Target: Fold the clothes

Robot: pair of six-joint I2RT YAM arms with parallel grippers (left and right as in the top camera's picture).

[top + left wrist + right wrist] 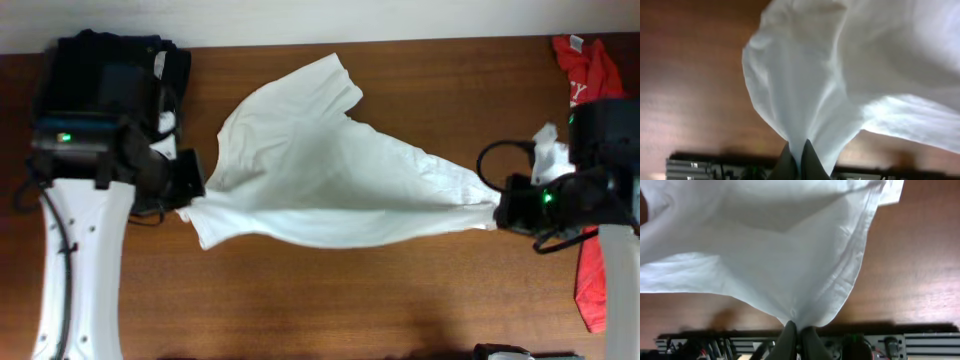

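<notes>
The white T-shirt [320, 175] hangs stretched between my two grippers over the brown table, one sleeve [330, 85] pointing to the back. No printed graphic shows. My left gripper [188, 200] is shut on the shirt's left end; in the left wrist view the cloth [840, 75] fans out from the pinched fingertips [800, 155]. My right gripper [500, 210] is shut on the right end; in the right wrist view the cloth [765, 255] spreads from the fingertips [797, 332].
A dark garment pile [110, 65] lies at the back left behind the left arm. A red garment [590, 70] lies along the right edge, with a small white piece [548, 145] near the right arm. The wooden table [350, 300] lies below.
</notes>
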